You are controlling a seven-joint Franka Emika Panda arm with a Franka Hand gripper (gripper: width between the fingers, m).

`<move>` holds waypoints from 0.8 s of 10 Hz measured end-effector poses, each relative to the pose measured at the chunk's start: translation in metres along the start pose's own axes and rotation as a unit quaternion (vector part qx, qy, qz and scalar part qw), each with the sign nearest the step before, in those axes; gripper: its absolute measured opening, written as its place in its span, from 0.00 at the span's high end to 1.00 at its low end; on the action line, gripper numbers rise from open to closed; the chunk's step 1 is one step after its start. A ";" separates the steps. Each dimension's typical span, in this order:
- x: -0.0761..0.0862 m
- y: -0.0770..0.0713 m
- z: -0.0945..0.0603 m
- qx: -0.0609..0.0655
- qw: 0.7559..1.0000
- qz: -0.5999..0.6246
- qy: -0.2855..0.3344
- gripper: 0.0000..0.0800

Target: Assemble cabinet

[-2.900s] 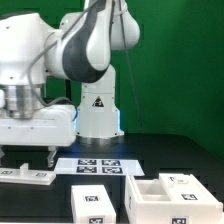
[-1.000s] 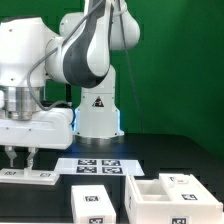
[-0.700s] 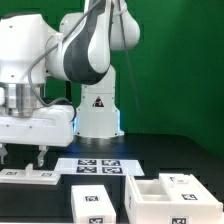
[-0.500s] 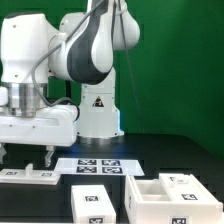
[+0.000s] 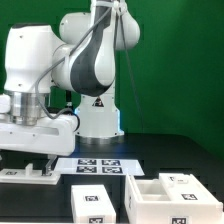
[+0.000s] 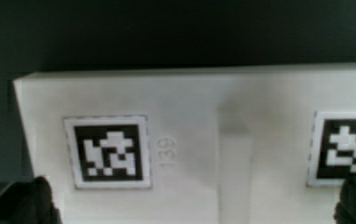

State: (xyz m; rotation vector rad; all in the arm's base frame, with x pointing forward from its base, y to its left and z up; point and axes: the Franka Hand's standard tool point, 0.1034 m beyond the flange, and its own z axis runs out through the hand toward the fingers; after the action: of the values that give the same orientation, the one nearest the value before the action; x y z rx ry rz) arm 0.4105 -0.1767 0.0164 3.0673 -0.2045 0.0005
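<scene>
A flat white cabinet panel (image 5: 28, 176) with black-and-white tags lies on the black table at the exterior view's left. My gripper (image 5: 27, 165) hangs right over it, open wide, with both fingers above the panel. In the wrist view the panel (image 6: 210, 130) fills the lower part of the picture and shows two tags. My gripper (image 6: 189, 205) is above it, and its dark fingertips (image 6: 15, 202) show at both edges, apart from each other. The open white cabinet box (image 5: 165, 195) lies at the front right.
The marker board (image 5: 95, 166) lies flat in the middle of the table. A white tagged block (image 5: 93, 203) lies at the front centre, next to the cabinet box. The arm's white base (image 5: 97, 112) stands behind the marker board.
The fingers have stayed wide open. The hand has sunk closer to the left panel. The arm's upper links have shifted to the right.
</scene>
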 end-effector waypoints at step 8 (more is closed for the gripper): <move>0.000 0.001 0.000 0.000 1.000 0.001 0.000 0.77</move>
State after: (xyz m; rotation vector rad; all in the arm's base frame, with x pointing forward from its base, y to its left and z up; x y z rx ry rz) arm 0.4102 -0.1772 0.0163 3.0669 -0.2062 0.0000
